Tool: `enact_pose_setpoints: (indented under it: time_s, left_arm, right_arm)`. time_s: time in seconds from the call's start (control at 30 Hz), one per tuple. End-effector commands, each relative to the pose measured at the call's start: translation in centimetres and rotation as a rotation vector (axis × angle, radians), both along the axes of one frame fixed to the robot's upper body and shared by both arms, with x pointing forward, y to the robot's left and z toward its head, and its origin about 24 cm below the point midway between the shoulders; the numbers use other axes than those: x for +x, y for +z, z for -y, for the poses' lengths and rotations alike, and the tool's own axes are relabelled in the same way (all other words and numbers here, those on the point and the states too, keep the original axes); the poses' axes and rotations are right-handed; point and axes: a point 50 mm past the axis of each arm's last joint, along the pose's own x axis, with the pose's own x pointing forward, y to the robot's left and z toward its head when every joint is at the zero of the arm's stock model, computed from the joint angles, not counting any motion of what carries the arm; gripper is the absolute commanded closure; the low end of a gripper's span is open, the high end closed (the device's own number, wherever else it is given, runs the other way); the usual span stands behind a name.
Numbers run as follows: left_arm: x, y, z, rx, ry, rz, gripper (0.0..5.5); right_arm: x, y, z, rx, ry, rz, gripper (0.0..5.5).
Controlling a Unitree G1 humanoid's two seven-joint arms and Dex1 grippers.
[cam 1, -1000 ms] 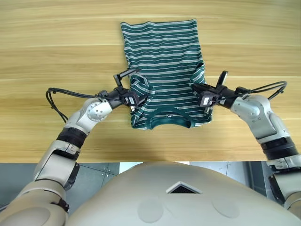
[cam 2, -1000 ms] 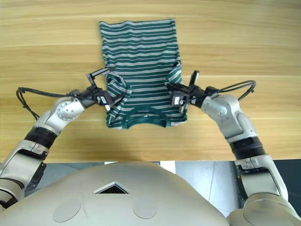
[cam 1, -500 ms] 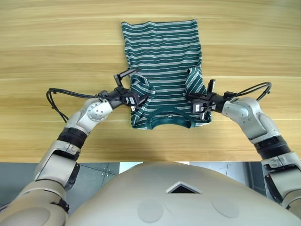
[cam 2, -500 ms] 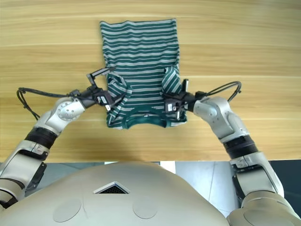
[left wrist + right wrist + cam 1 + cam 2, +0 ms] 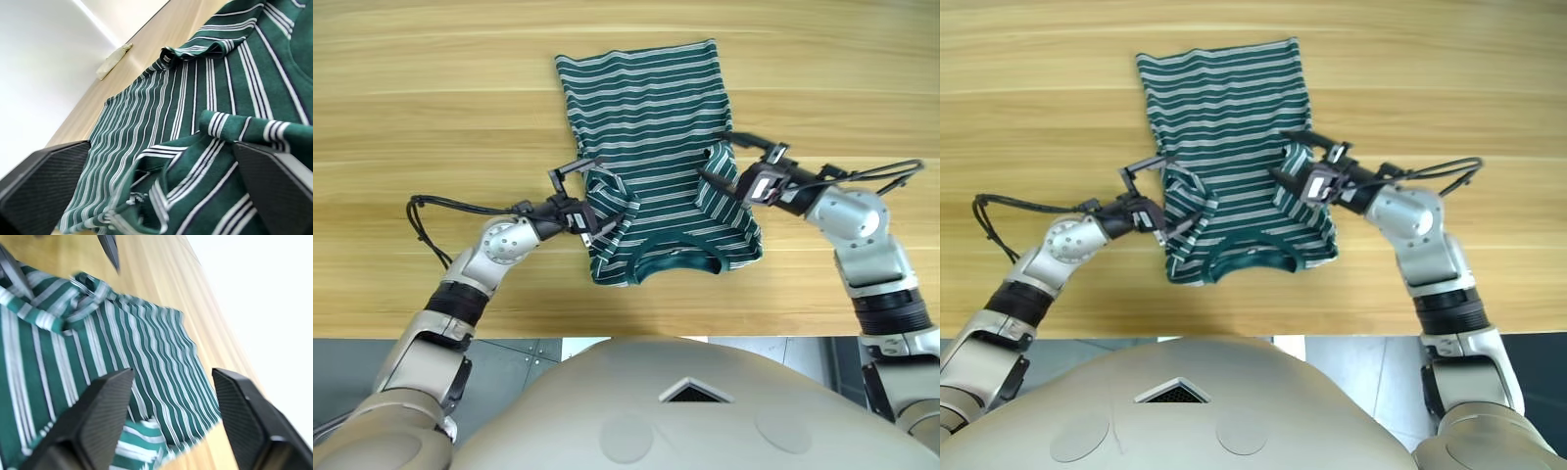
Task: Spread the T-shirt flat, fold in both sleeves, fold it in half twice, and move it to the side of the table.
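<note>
— Wooden desk [image 5: 431, 98] of pale planks, carrying what?
— Green striped T-shirt [image 5: 651, 108] at the middle, hem far, collar [image 5: 677, 257] near, lying slightly askew.
— Sleeves?
— Both folded inward and bunched on the body: left sleeve [image 5: 610, 196] and right sleeve [image 5: 722, 166].
— Left end effector [image 5: 590, 194]?
— Spread wide at the left sleeve, fingers [image 5: 44, 181] on either side of the bunched fabric, pinching nothing.
— Right end effector [image 5: 720, 159]?
— Spread as well, well up over the right sleeve, one finger by the shirt's outer edge, the other toward the chest. Not touching the cloth.
</note>
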Motion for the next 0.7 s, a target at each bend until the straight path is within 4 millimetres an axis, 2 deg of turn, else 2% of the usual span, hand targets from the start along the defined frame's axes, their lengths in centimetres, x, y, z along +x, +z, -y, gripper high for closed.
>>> enact_pose_setpoints:
  time_s: [0.03, 0.13, 0.23, 0.33, 0.5, 0.7]
  left_arm:
    - [-0.3, 1.8, -2.0, 0.002, -0.01, 0.016, 0.1]
    - [0.2, 1.9, -3.7, 0.08, 0.037, 0.022, 0.1]
    - [0.5, 1.5, -3.9, 0.109, 0.059, 0.025, 0.1]
    - [0.5, 1.1, -3.7, 0.112, 0.058, 0.023, 0.1]
    - [0.6, 0.9, -3.5, 0.113, 0.058, 0.024, 0.1]
    - [0.6, 0.7, -3.5, 0.116, 0.061, 0.022, 0.1]
  right_arm:
    - [-0.3, 1.2, 4.4, -0.077, -0.124, 0.026, 1.89]
    - [-1.1, 0.9, 6.7, -0.132, -0.18, -0.012, 1.34]
    - [-2.3, -1.5, 8.0, -0.207, -0.205, -0.129, 0.77]
    - [-3.6, -4.1, 8.1, -0.245, -0.191, -0.243, 0.14]
    - [-5.1, -6.0, 6.9, -0.242, -0.132, -0.318, 0.11]
    - [-6.1, -6.0, 5.8, -0.223, -0.082, -0.33, 0.11]
